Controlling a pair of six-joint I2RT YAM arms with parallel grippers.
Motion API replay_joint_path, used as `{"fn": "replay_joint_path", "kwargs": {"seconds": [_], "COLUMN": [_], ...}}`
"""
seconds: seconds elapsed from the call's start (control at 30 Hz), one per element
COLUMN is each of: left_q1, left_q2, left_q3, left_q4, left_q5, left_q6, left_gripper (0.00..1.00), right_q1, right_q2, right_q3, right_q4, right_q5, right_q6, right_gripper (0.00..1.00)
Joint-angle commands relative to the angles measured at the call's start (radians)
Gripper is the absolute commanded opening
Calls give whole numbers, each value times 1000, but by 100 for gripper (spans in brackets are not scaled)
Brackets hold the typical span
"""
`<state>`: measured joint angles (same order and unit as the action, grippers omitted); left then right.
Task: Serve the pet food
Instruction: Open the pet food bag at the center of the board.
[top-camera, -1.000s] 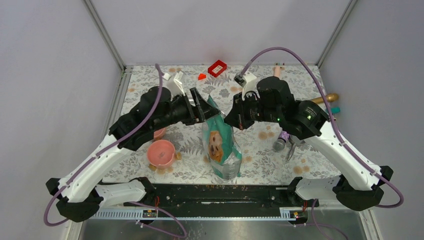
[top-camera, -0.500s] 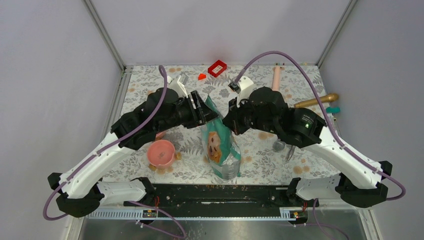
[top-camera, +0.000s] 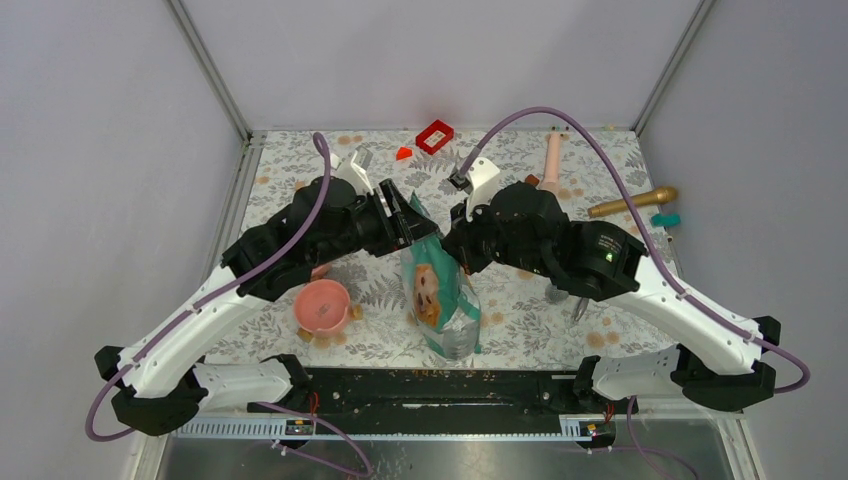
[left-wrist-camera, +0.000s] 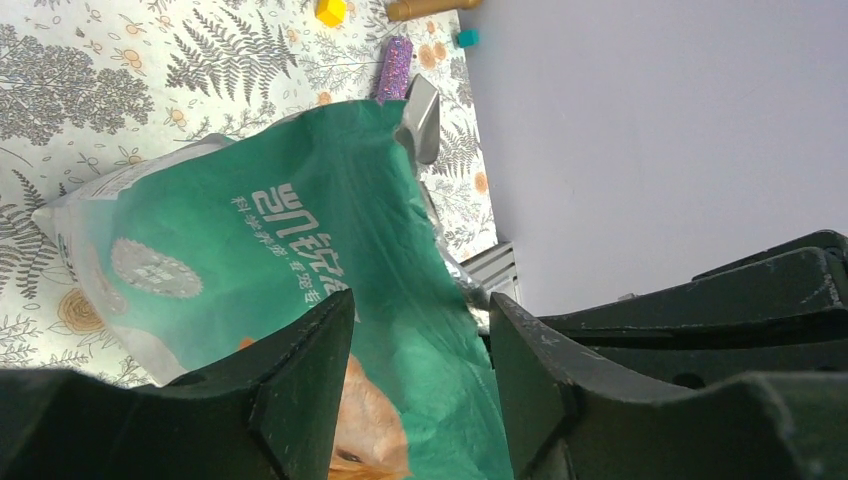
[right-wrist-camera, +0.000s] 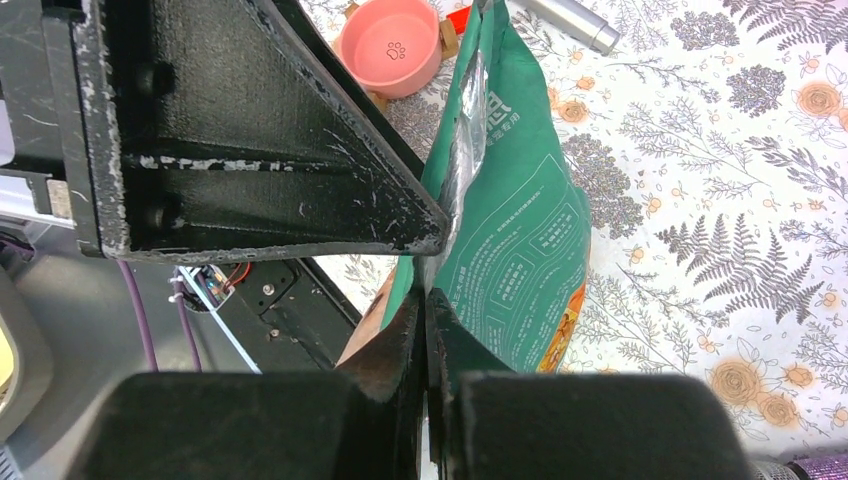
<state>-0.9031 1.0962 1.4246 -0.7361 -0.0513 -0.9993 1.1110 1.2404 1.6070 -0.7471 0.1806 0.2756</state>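
The pet food pouch (top-camera: 440, 295), teal-green with a golden dog's face on its front, stands upright near the middle of the fern-patterned counter (top-camera: 520, 325), toward the near edge. Its top edge is raised between the two arms, and its contents are hidden in every view. The left tool (left-wrist-camera: 420, 310) straddles the upper part of the pouch. Its two black fingers (left-wrist-camera: 300, 380) stand apart, one on each side of the teal film, with a visible gap between them. In the right wrist view, the tip of one left finger touches the silver-lined top edge of the pouch. The right tool (right-wrist-camera: 427, 300) approaches from the opposite side. Its fingers (right-wrist-camera: 390, 360) are pressed together with only a thin slit between them, and the pouch's top edge is pinched in that slit. A pink bowl (right-wrist-camera: 390, 70) with a paw print on its floor sits on the counter to the left of the pouch, near it but not touching. A silver scoop (left-wrist-camera: 423, 115) and a purple glitter stick (left-wrist-camera: 392, 68) lie on the counter to the right of the pouch, under the right arm. Farther right lie a wooden handle (top-camera: 632, 202) and a small teal block (left-wrist-camera: 467, 38). A red block (top-camera: 435, 135) and a pink rod (top-camera: 552, 155) lie at the far edge of the counter, well apart from the pouch.
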Motion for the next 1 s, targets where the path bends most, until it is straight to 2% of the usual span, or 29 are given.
{"fn": "replay_joint_path", "kwargs": {"seconds": [0.0,0.13,0.3,0.37,0.5,0.67,0.73,0.8,0.9,0.97], "left_q1": [-9,-22,-40,-47,-53,-57,-57,-57,-58,-57], "left_q2": [-1,14,-9,-21,-31,-52,-38,-12,42,72], "left_q3": [2,-3,-59,-87,-121,-152,-138,-112,-55,-16], "left_q4": [56,13,17,33,70,137,138,125,75,25], "left_q5": [39,34,12,3,17,27,-2,-29,-100,-150], "left_q6": [-2,4,-9,-11,-8,22,41,60,82,83], "left_gripper": [52,42,40,42,53,49,50,54,61,63], "right_q1": [18,18,19,18,16,16,16,17,15,8], "right_q2": [6,4,13,18,29,45,71,92,119,122], "right_q3": [29,31,32,34,44,82,120,155,205,224], "right_q4": [51,41,19,15,3,-53,-104,-162,-249,-268], "right_q5": [-29,17,104,104,98,40,-28,-94,-112,-134], "right_q6": [16,58,126,149,179,171,153,133,114,112], "right_gripper": [0,0,0,0,0,0,0,0,0,0]}}
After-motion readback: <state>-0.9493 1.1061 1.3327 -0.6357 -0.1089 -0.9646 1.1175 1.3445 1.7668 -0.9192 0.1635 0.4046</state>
